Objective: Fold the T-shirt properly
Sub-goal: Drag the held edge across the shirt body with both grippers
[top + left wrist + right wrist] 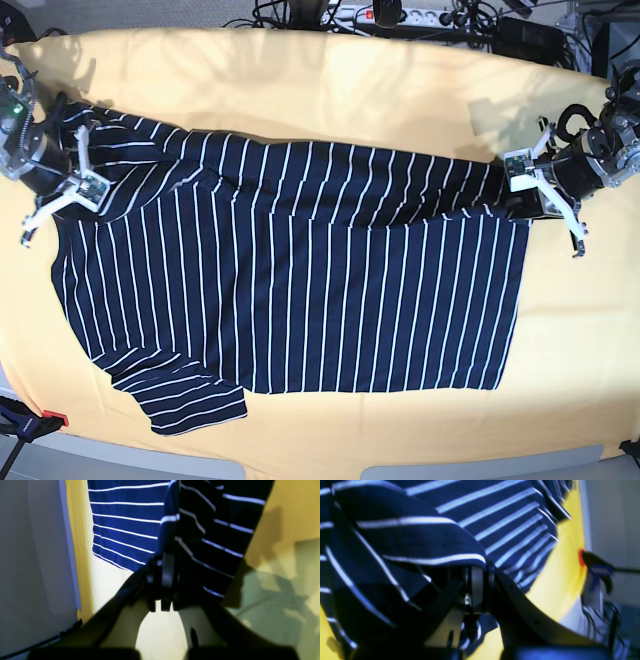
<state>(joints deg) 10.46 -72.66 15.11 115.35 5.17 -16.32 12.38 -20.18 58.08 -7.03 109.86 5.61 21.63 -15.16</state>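
Two clenched grippers, left gripper [522, 188] and right gripper [85, 170], pinch a line across the middle of the T-shirt [300, 300], which stretches taut between their jaws over the yellow cloth [330, 90]; one lengthwise fold looks begun, with the near sleeve and remaining folds pending.

Yellow-orange cloth-covered table [400, 90] under the spread T-shirt [300, 290]

Counting what is showing on the table

One T-shirt [300, 270], one yellow cloth [330, 90], two grippers [85, 170] [525, 185], and one clamp [595, 567] are showing.
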